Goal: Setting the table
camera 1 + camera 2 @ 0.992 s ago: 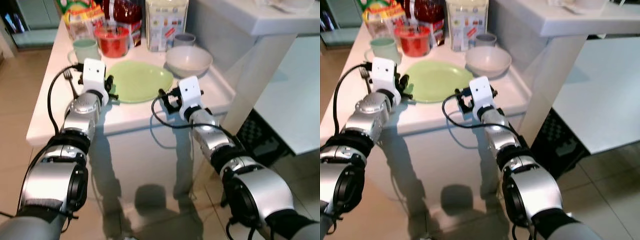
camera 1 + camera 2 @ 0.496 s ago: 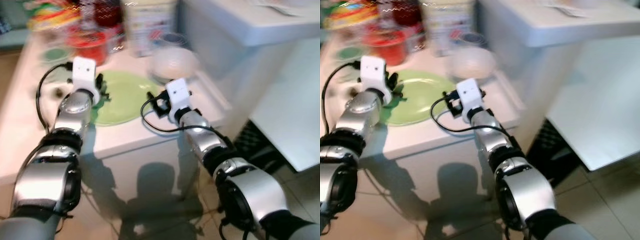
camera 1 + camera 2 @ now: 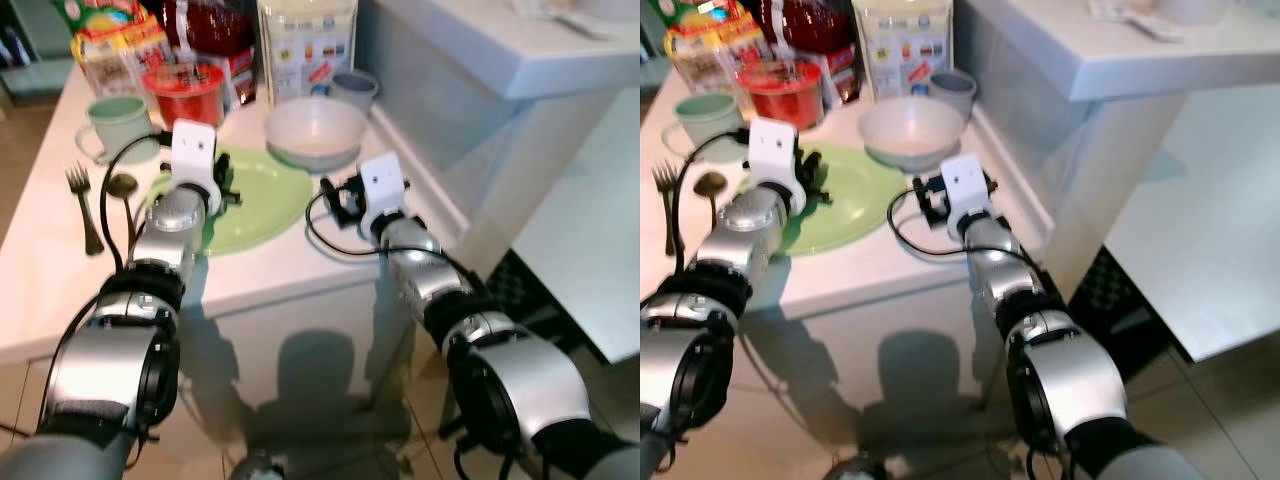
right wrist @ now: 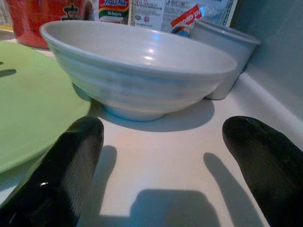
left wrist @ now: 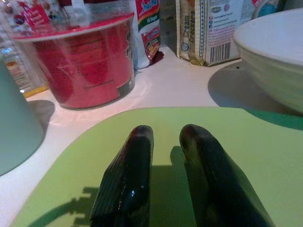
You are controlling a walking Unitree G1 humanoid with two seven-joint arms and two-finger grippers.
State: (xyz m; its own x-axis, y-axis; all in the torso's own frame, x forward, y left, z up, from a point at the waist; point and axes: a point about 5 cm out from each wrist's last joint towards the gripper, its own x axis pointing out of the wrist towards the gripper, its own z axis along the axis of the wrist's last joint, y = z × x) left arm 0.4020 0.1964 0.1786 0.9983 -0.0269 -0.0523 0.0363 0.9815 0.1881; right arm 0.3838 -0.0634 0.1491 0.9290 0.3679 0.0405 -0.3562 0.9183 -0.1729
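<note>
White counter (image 3: 270,265), front edge: we hold our right gripper (image 4: 161,165) spread wide, the bowl (image 4: 137,66) straight ahead, nearer it than our left gripper (image 5: 165,142), nearly closed over the green plate (image 5: 236,156).

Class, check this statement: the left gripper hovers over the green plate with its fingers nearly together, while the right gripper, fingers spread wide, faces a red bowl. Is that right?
Not quite: the bowl is white, not red, as the right wrist view shows. The red thing is the tub beyond the green plate. The rest stands: the left gripper hovers over the plate with fingers nearly together, and the right gripper, fingers spread wide, faces the bowl.
</note>
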